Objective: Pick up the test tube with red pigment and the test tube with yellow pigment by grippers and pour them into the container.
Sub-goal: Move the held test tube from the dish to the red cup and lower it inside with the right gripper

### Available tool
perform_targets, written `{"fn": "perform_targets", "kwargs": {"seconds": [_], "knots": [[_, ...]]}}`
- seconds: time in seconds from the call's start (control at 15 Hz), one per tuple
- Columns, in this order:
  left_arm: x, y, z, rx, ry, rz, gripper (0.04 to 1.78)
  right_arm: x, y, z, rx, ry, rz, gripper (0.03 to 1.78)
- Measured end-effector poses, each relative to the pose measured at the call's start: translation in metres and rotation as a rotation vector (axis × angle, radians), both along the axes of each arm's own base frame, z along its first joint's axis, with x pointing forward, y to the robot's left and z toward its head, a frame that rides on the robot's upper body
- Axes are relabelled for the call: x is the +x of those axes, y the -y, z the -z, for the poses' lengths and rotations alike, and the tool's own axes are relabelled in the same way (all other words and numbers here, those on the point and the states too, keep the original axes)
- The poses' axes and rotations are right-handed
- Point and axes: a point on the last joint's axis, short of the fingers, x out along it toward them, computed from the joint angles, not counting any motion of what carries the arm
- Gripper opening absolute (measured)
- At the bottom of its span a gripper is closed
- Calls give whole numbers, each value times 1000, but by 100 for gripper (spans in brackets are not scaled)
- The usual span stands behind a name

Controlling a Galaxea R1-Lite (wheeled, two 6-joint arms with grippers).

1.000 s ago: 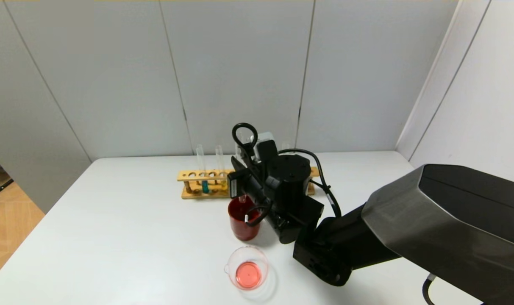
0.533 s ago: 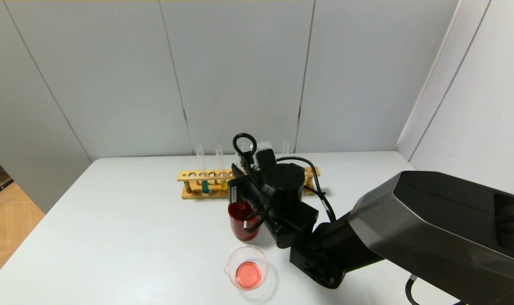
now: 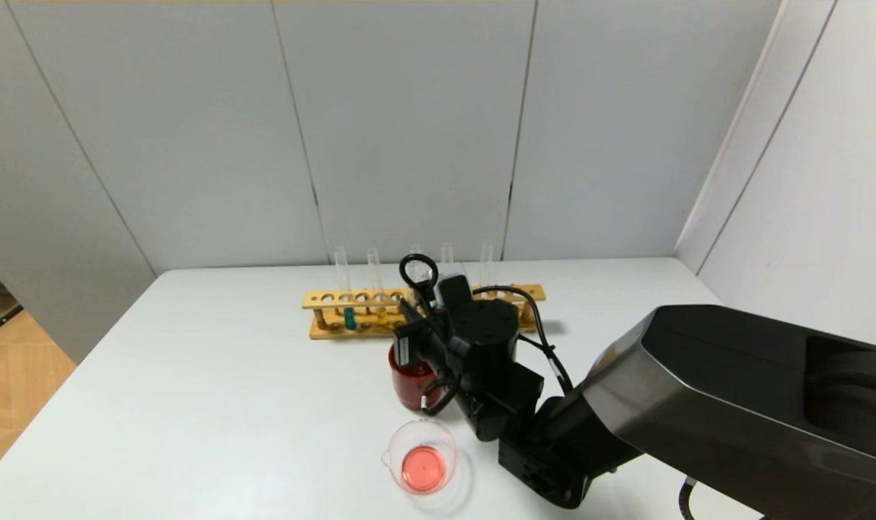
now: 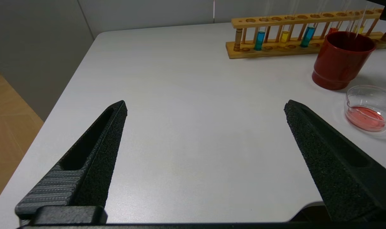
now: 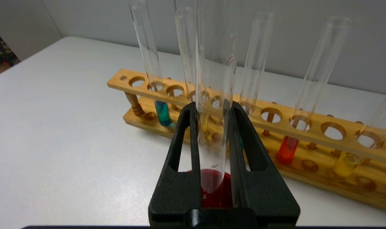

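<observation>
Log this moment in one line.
right gripper: shut on empty test tube, upright over red cup | left gripper: open, idle above table | beaker: red liquid inside

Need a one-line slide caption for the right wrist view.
Right gripper clamps an emptied test tube above the red cup, before the wooden rack.

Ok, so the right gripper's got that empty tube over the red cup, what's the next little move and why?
Probably ease the right gripper straight down. It is shut on the empty test tube, held upright with its round end just at the red cup's mouth, and the container already holds red liquid. The left gripper is parked, open.
</observation>
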Motion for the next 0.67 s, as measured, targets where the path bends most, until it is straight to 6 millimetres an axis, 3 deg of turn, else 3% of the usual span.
{"fn": "perform_targets", "kwargs": {"seconds": [0.2, 0.4, 0.67], "knots": [[0, 0, 0, 0, 0, 0, 175, 0, 0, 3, 12, -9, 0, 29], [0, 0, 0, 0, 0, 0, 175, 0, 0, 5, 9, -13, 0, 43], [0, 0, 0, 0, 0, 0, 175, 0, -1, 10, 0, -21, 0, 100]]}}
